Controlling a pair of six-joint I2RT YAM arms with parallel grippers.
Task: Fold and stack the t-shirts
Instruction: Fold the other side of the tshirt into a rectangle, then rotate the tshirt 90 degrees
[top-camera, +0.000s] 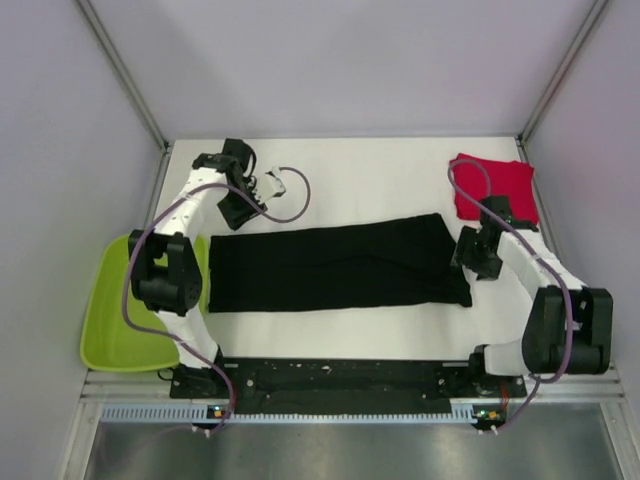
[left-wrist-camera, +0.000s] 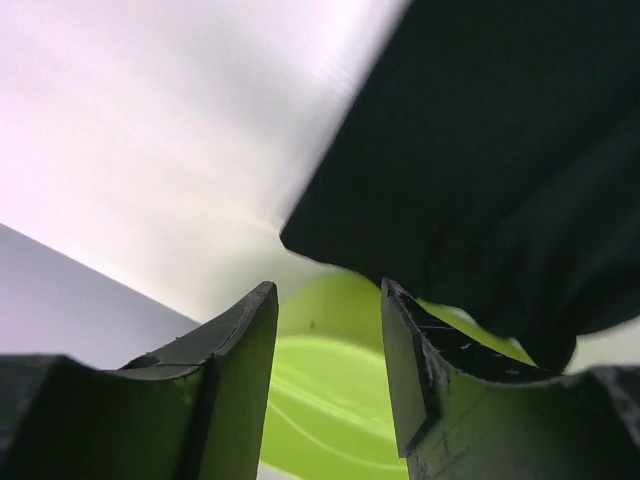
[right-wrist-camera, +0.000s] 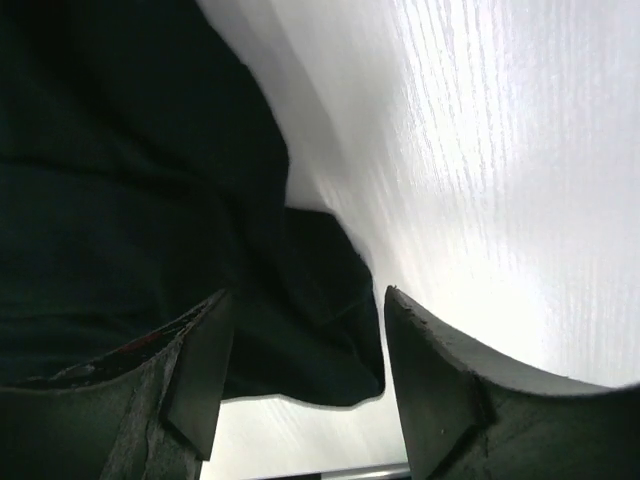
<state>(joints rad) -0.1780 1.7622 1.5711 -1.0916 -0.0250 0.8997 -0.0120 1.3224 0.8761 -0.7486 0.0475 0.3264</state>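
- White desk (top-camera: 380, 170) carried a black t-shirt (top-camera: 340, 265), folded into a long band, lying flat between both hands.
- Left hand (left-wrist-camera: 325, 290) hovered at the band's left end, fingers apart, holding nothing; a lime tray (left-wrist-camera: 330, 400) showed beyond its fingertips.
- Right hand (right-wrist-camera: 305, 295) sat over the right end, likewise spread and empty, probably about to grasp the fold.
- Red t-shirt (top-camera: 495, 187), folded square, lay just beyond the right hand, likely as the stack's base.
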